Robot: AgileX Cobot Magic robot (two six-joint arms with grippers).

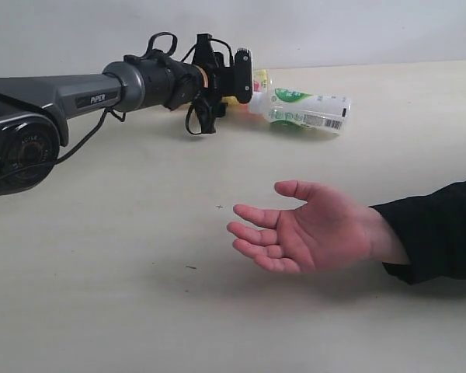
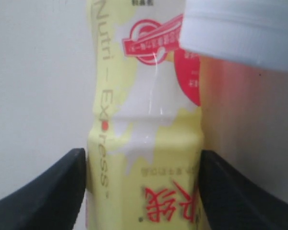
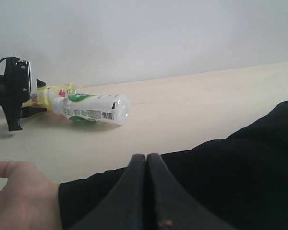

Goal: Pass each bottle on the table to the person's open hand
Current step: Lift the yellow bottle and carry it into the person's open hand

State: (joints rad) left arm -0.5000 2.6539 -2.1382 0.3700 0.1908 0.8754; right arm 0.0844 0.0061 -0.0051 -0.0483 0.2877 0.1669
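The yellow bottle (image 1: 260,79) lies on the pale table (image 1: 101,272) at the back, and the white bottle with the green label (image 1: 307,111) lies beside it. My left gripper (image 1: 245,78) is at the yellow bottle. In the left wrist view the yellow bottle (image 2: 144,143) fills the gap, with both black fingers (image 2: 53,191) pressed against its sides. The person's open hand (image 1: 303,229) rests palm up in the middle. My right gripper (image 3: 147,160) is shut and empty, hovering by the person's black sleeve (image 3: 240,177). The red-labelled and floral-labelled bottles are out of view.
The white bottle's end (image 2: 240,28) sits right against the yellow bottle, close to one finger. The person's forearm in a black sleeve (image 1: 439,229) crosses the right side of the table. A pale wall runs behind the table's far edge.
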